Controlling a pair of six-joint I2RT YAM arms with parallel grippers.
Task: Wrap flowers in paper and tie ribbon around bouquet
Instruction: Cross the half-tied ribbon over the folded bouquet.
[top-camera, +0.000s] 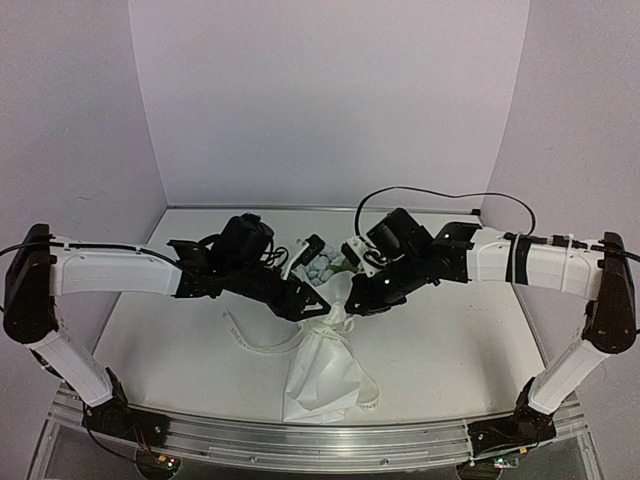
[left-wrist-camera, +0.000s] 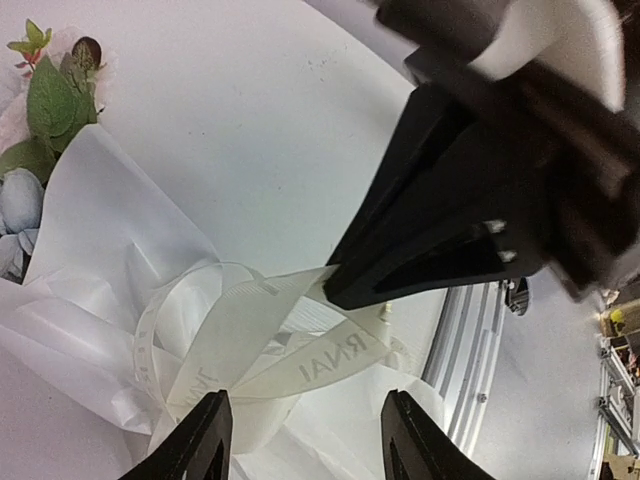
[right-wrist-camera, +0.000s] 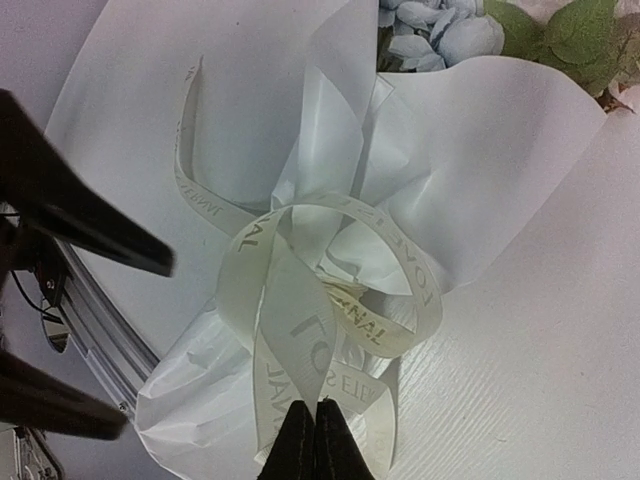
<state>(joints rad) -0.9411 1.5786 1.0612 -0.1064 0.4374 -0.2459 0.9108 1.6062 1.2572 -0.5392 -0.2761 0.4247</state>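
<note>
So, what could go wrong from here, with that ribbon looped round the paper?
1. The ribbon lies in loose loops round the paper. A pull by the right end effector, shut on one strand, might undo them instead of tightening them.
2. The left end effector is open over ribbon and paper together. Closing there could catch and crumple the paper.
3. Both end effectors sit very close together, so they might bump.

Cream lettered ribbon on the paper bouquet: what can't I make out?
Top view: knot of the cream lettered ribbon, hidden beneath left pincer and right pincer.
Left wrist: loops' crossing, buried in white paper folds.
Right wrist: ribbon inside the shut right pincer, cut off by the bottom edge.
</note>
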